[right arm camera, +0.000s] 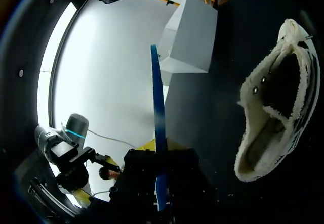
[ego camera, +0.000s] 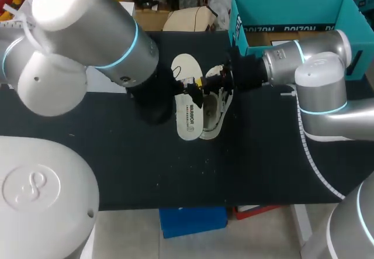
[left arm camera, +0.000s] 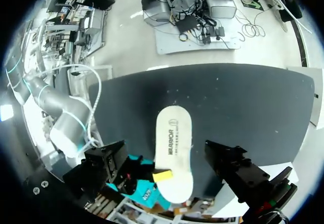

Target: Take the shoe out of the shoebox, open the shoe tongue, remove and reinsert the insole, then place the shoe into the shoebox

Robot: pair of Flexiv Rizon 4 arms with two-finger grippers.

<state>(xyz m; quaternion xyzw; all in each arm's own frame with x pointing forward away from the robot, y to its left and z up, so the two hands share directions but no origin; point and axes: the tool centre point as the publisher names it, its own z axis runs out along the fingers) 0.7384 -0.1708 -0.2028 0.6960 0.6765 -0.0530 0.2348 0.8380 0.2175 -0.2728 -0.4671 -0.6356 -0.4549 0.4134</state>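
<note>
The right end effector [right arm camera: 159,155] pinches the insole [ego camera: 188,116] edge-on, while the left end effector [left arm camera: 164,149] stands wide open

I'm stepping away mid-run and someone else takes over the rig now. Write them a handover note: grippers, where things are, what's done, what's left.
Left gripper: open, fingers either side of the insole, not gripping it.
Right gripper: shut on the insole, holding it beside the shoe.
Shoe: on the table, out of the shoebox, mouth open.
Done: shoe out, insole removed.
Left: reinsert the insole, put the shoe back in the shoebox.
</note>
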